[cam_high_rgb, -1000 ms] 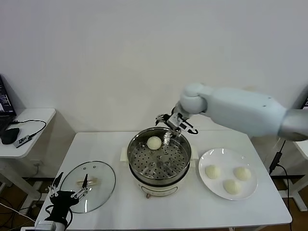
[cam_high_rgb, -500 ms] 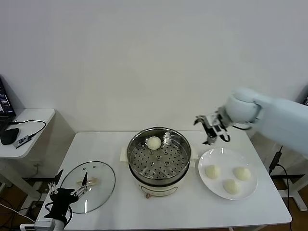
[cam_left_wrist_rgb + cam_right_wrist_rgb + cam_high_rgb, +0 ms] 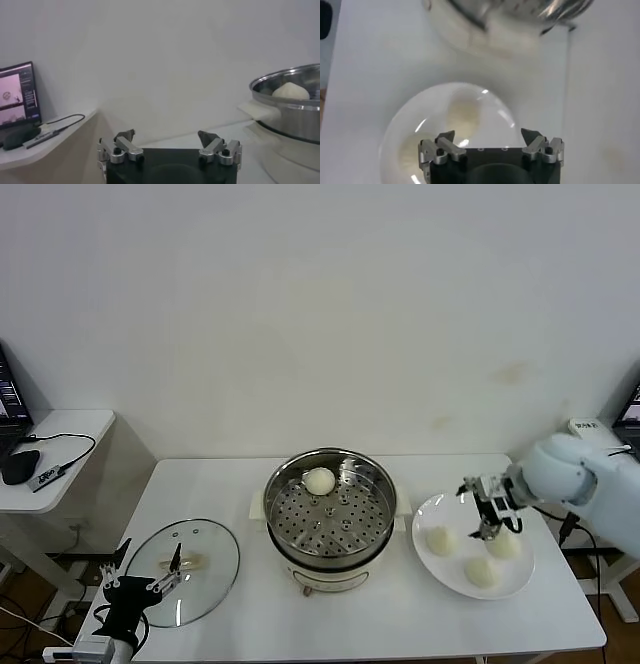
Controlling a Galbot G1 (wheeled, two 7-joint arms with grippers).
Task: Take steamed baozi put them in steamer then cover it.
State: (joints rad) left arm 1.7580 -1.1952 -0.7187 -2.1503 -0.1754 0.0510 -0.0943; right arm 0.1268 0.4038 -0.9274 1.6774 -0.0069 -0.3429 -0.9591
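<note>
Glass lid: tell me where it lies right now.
In the head view the glass lid lies flat on the table at the robot's left, beside the steamer, just ahead of the open left gripper.

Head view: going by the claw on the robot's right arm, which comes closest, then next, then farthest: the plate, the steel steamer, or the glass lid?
From the open right gripper:
1. White plate: directly beneath it, on the table's right side.
2. Steamer: at the table's centre, holding one bun.
3. Glass lid: far left, beside the idle left gripper.
</note>
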